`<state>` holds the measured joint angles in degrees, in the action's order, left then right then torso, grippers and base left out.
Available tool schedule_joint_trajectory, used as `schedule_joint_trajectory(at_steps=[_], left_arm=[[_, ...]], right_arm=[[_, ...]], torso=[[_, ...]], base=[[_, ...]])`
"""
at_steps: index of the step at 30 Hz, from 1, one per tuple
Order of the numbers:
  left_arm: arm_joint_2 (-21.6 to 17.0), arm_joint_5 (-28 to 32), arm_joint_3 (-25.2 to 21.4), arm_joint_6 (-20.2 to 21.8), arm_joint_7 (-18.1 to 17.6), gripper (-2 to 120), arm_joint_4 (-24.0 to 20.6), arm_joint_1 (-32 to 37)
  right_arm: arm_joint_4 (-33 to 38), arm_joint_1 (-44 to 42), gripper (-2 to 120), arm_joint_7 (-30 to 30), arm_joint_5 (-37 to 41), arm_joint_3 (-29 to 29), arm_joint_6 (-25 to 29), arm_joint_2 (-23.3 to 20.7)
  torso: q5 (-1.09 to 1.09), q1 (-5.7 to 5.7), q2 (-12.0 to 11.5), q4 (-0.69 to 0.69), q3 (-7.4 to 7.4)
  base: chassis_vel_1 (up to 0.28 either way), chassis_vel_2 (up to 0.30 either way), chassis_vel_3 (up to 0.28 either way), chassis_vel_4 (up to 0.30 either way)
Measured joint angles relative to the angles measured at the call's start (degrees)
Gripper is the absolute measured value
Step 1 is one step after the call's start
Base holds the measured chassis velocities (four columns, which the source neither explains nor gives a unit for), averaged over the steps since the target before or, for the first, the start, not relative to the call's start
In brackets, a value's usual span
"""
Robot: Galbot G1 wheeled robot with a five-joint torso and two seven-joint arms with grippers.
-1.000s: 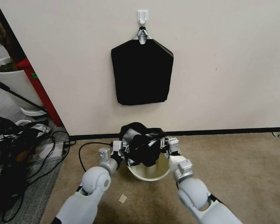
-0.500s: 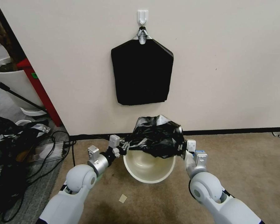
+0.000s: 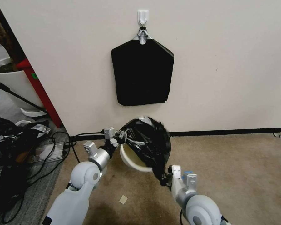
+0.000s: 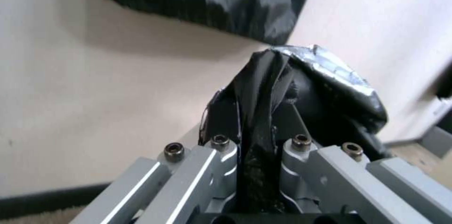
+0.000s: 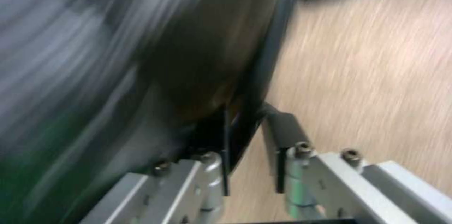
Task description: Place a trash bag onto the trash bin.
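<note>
Head view first: you've got the trash bag (image 3: 148, 140) stretched over the far and right side of the trash bin (image 3: 130, 158), which sits on the carpet (image 3: 240, 168) just in front of the wall (image 3: 224, 62). Bin's near-left rim and cream inside are bare. Left gripper (image 3: 120, 136) sits at the bin's far-left rim, clenched on a bunched edge of the bag. Right gripper (image 3: 164, 179) is low at the bin's near-right side, w/ a pulled-down tail of the bag running into it. Flat black pack (image 3: 142, 73) hangs on a wall hook (image 3: 143, 16) above the bin, apart from it.

Left wrist view: fingers (image 4: 221, 153) are pinched tight on a twisted strip of bag (image 4: 301, 89).

Right wrist view: heavy blur; fingers (image 5: 282, 135) stand slightly apart w/ a thin dark edge of film between them. You can't tell whether it's firmly gripped.
</note>
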<state>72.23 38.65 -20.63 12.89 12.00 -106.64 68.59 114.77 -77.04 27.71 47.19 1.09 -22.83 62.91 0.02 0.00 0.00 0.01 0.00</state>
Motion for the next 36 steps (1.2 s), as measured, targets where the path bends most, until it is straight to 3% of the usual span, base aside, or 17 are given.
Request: schedule_joint_trajectory(at_steps=[2, 3, 5, 7, 10, 13, 16, 20, 26, 31, 36], left_arm=[[-0.47, -0.79, -0.32, 0.10, 0.96, 7, -0.14, 0.33], [-0.47, -0.79, -0.32, 0.10, 0.96, 7, -0.14, 0.33], [-0.70, -1.13, -0.43, -0.26, 0.42, 7, 0.31, 0.03], [-0.70, -1.13, -0.33, -0.54, -0.09, 7, 0.55, -0.20], [-0.53, -1.29, 0.42, -1.47, -1.64, 7, 1.77, -1.41], [-0.42, -1.58, 0.93, -1.62, -2.04, 7, 2.45, -2.11], [-0.14, -2.32, 2.00, -1.69, -2.47, 7, 3.52, -3.32], [-0.03, -2.83, 2.62, -1.68, -2.51, 7, 3.63, -3.73], [-0.11, -3.13, 2.96, -1.67, -2.38, 7, 2.96, -3.43], [-0.26, -3.41, 2.96, -1.82, -1.57, 7, 1.70, -2.52], [-0.41, -3.46, 2.53, -1.89, -0.85, 7, 0.31, -1.75]], right_arm=[[-2.66, 0.69, 30, -3.37, -8.10, 1.33, 7.29, 0.27], [-2.66, 0.69, 30, -3.37, -8.10, 1.33, 7.29, 0.27], [-1.16, -0.94, 41, -3.99, -14.11, 1.31, 9.59, -1.54], [-0.29, -1.84, 43, -3.99, -15.78, 1.18, 9.86, -2.13], [4.70, -6.73, 58, -2.56, -19.17, -0.24, 9.85, -4.18], [7.36, -8.79, 65, -1.28, -19.12, -0.92, 8.88, -4.67], [13.15, -12.30, 82, 0.80, -16.80, -1.57, 6.65, -5.56], [16.27, -13.86, 95, -1.29, -18.01, -1.05, 8.16, -6.33], [16.99, -12.54, 100, -7.29, -21.28, 0.13, 13.01, -6.39], [14.06, -8.36, 100, -11.80, -14.40, 2.03, 14.48, -5.61], [11.14, -7.23, 85, -17.10, -6.75, 3.35, 15.17, -5.94]], torso=[[-0.01, 0.00, 0.00, 0.00, 0.00], [-0.01, 0.00, 0.00, 0.00, 0.00], [-0.03, 0.00, 0.00, 0.01, 0.00], [-0.03, 0.00, 0.00, 0.01, 0.00], [-0.03, 0.00, 0.00, -0.01, 0.00], [-0.02, -0.01, 0.00, -0.01, 0.00], [-0.03, 0.00, 0.00, -0.01, -0.01], [-0.02, 0.00, 0.00, -0.01, -0.01], [-0.02, 0.00, 0.00, -0.01, 0.00], [-0.01, 0.00, 0.00, 0.00, 0.00], [-0.02, 0.00, 0.00, 0.00, 0.00]], base=[[0.000, 0.000, 0.000, 0.000], [0.000, 0.000, 0.000, 0.000], [0.000, 0.000, 0.000, 0.000], [0.000, 0.000, 0.000, 0.000], [0.000, 0.000, 0.000, 0.000], [0.000, 0.000, 0.000, 0.000], [0.000, 0.000, 0.000, 0.000], [0.000, 0.000, 0.000, 0.000], [0.000, 0.000, 0.000, 0.000], [0.000, 0.000, 0.000, 0.000], [0.000, 0.000, 0.000, 0.000]])
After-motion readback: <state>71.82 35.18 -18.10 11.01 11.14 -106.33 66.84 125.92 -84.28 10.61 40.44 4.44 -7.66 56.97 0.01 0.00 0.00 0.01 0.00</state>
